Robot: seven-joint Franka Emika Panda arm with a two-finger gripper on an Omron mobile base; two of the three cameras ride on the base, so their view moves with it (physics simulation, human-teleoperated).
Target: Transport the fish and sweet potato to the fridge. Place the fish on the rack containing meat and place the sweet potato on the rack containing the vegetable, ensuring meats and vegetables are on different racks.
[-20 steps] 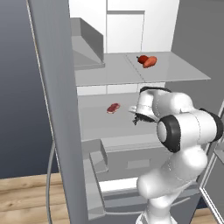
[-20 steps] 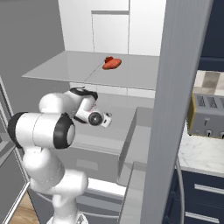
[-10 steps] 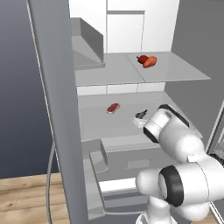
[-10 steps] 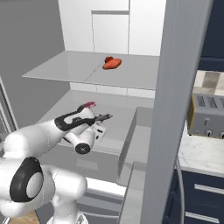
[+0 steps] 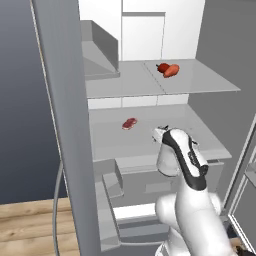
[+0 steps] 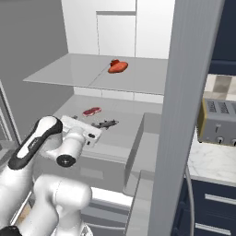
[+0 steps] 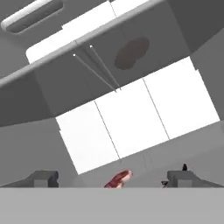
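Note:
The fridge (image 5: 102,45) stands open. On its upper rack (image 5: 125,80) the orange sweet potato (image 5: 172,71) (image 6: 119,67) lies against the deep-red vegetable (image 5: 161,67). On the rack below (image 6: 124,115) lies the pink meat (image 5: 129,123) (image 6: 91,111) (image 7: 119,178), and a small dark fish (image 6: 106,123) rests a little to its right, apart from it. My gripper (image 6: 87,130) (image 7: 113,178) is open and empty, drawn back just in front of the lower rack, short of the fish. In the left base view my own arm hides most of the fish.
The open fridge door (image 5: 65,125) (image 6: 184,115) stands close beside the arm. Grey drawers (image 5: 145,185) sit under the lower rack. A toaster (image 6: 219,122) stands on the counter to the right, above dark blue cabinets (image 6: 212,207).
The arm has pulled back and down out of the lower rack. The fish stays lying on that rack, free of the gripper.

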